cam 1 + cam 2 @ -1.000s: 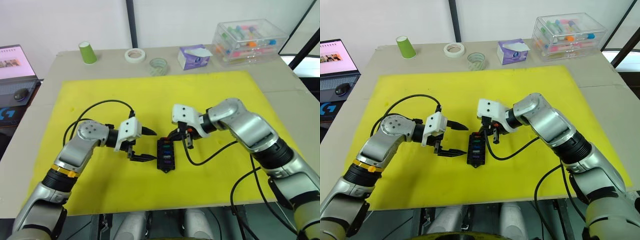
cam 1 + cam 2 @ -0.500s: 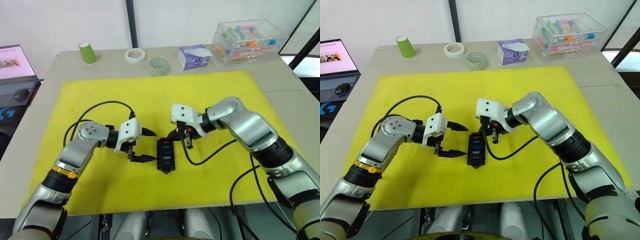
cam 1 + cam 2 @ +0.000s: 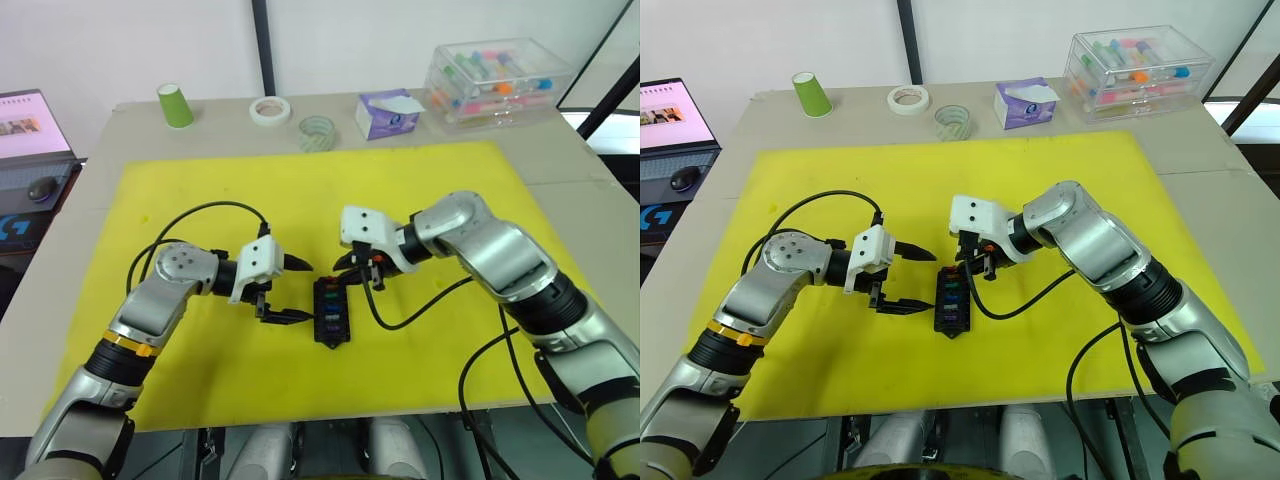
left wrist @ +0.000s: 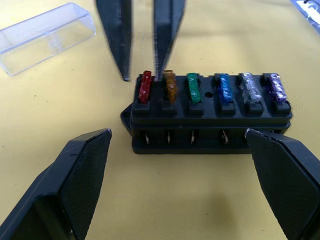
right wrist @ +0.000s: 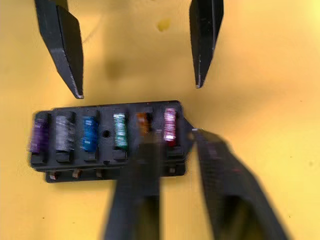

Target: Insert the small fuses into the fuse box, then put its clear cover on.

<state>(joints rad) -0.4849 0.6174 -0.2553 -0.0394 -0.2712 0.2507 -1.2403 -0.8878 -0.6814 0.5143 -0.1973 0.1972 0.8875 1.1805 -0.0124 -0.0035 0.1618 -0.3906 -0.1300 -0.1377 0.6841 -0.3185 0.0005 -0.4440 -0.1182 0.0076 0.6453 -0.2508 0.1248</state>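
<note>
- Fuse box [image 3: 330,311]: lies flat on the yellow mat [image 3: 200,370], between the two grippers, near the mat's middle.
- Small fuses [image 4: 210,89]: six are seated in one row of the box. In the left wrist view the order is red [image 4: 145,86], orange-yellow [image 4: 170,86], green [image 4: 193,87], blue-teal [image 4: 223,88], grey-clear [image 4: 249,88], purple [image 4: 276,87].
- Left gripper [image 3: 297,291]: fingers spread wide and holding nothing. It sits just to the robot's left of the box. In the left wrist view the two fingers straddle the box's long side, with a gap of bare mat at the left finger only, the right one overlapping the box's purple end; no contact is visible.
- Right gripper [image 3: 368,279]: positioned at the far end of the box, at the red and orange-yellow fuses. In the left wrist view its fingers [image 4: 116,40] show a narrow gap, tips just above and behind those two fuses. Nothing is held. Whether a tip touches a fuse cannot be determined.
- Clear cover [image 4: 45,36]: lies on the mat apart from the box, beyond the right gripper's fingers in the left wrist view. It is not fitted.
</note>
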